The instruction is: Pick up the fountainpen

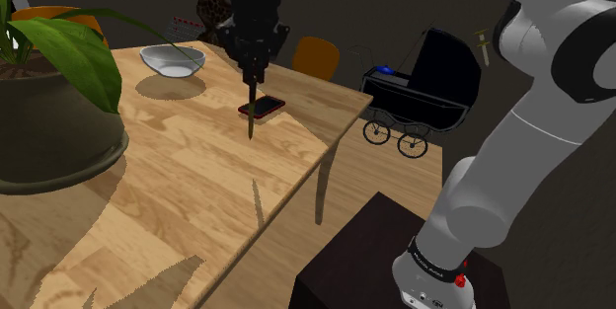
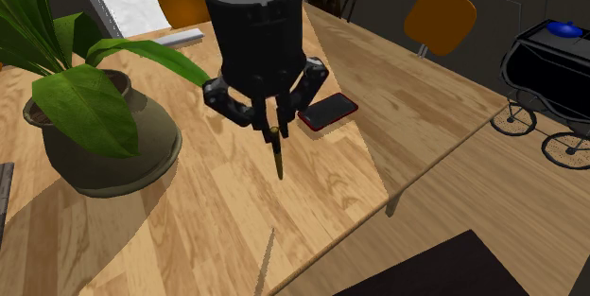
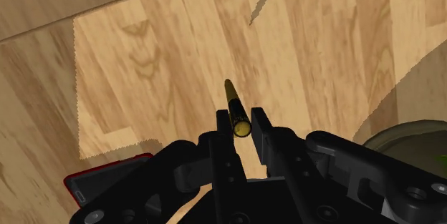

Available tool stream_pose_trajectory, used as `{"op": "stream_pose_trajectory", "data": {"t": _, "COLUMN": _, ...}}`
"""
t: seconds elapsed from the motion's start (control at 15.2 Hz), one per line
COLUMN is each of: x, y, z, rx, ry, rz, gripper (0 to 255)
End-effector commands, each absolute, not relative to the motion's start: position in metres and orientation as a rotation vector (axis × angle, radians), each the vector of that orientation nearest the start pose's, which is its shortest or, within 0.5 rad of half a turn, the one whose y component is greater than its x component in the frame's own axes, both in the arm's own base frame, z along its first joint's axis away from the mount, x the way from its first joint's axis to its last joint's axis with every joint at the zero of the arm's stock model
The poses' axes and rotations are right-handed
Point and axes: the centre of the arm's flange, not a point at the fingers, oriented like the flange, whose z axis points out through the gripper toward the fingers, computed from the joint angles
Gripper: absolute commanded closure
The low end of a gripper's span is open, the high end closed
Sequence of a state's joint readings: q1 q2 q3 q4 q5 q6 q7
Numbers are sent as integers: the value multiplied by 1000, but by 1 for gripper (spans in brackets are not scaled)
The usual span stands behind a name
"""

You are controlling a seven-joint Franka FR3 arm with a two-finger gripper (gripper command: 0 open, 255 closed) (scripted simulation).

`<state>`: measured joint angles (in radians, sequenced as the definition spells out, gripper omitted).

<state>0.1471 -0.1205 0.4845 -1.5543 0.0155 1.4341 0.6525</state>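
Hanging tip-down, the slim gold-coloured fountain pen (image 2: 278, 157) is pinched at its top end by the all-black two-finger gripper (image 2: 274, 130), apparently clear of the pale wooden table (image 2: 227, 211); hold is v. near the end, so a jerk could swing or drop it, poss. onto the red-edged black phone (image 2: 327, 111) nearby.

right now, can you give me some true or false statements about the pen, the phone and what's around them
1. The hand clasps the fountain pen. True.
2. The pen lies flat on the table. False: it hangs roughly upright from the hand.
3. The phone lies inside the bowl. False: it lies on the table, apart from the bowl.
4. The pram stands on the floor beside the table. True.
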Motion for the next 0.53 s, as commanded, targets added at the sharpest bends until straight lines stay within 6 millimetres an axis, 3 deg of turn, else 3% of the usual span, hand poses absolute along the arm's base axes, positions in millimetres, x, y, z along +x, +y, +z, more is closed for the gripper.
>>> {"op": "stream_pose_trajectory", "data": {"t": 0.0, "x": 397, "y": 315, "z": 687, "rx": -3182, "ry": 36, "rz": -21, "gripper": 255}}
{"op": "stream_pose_trajectory", "data": {"t": 0.33, "x": 397, "y": 315, "z": 714, "rx": -3182, "ry": 36, "rz": -21, "gripper": 255}}
{"op": "stream_pose_trajectory", "data": {"t": 0.46, "x": 397, "y": 315, "z": 715, "rx": -3182, "ry": 36, "rz": -21, "gripper": 255}}
